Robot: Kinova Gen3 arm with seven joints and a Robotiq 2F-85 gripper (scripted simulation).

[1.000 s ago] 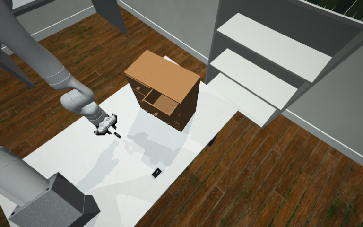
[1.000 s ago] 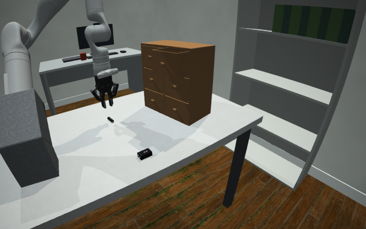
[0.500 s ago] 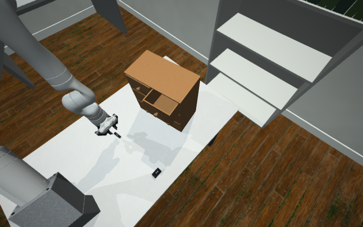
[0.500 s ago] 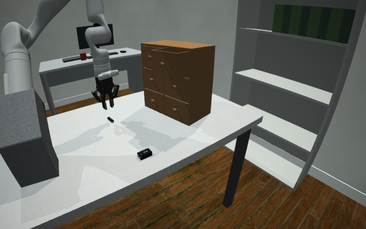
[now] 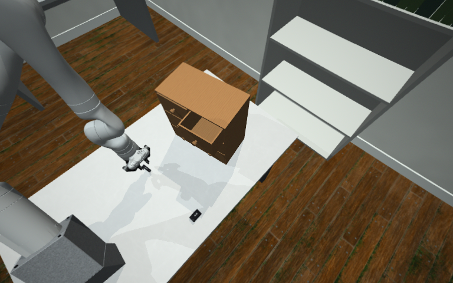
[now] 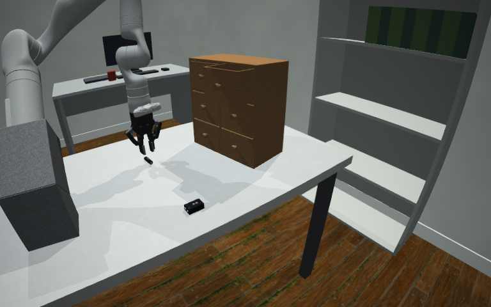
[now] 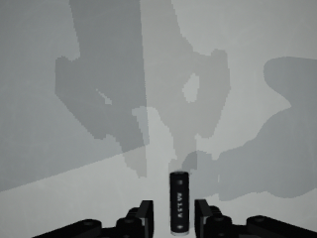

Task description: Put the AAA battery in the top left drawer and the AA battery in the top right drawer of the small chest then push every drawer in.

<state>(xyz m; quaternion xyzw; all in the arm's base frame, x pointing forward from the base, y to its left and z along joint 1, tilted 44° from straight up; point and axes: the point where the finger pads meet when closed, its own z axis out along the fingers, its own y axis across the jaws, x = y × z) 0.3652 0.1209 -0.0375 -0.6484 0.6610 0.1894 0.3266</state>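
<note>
Your end effector [image 5: 144, 164] [image 6: 148, 149] [image 7: 173, 214] is partly open and empty, just above the battery [image 5: 147, 168] [image 6: 148, 160] [image 7: 179, 202] on the tabletop [image 5: 99, 186] [image 6: 126, 195] [image 7: 267, 30]. Centre it, lower straight, then close gently around the middle; the right drawer [image 5: 200, 134] [image 6: 233, 78] stands out.

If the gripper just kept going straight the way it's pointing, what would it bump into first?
Probably the white tabletop, since the gripper points down. The battery seems lined up with the gap between its fingers, though depth is hard to judge.
</note>
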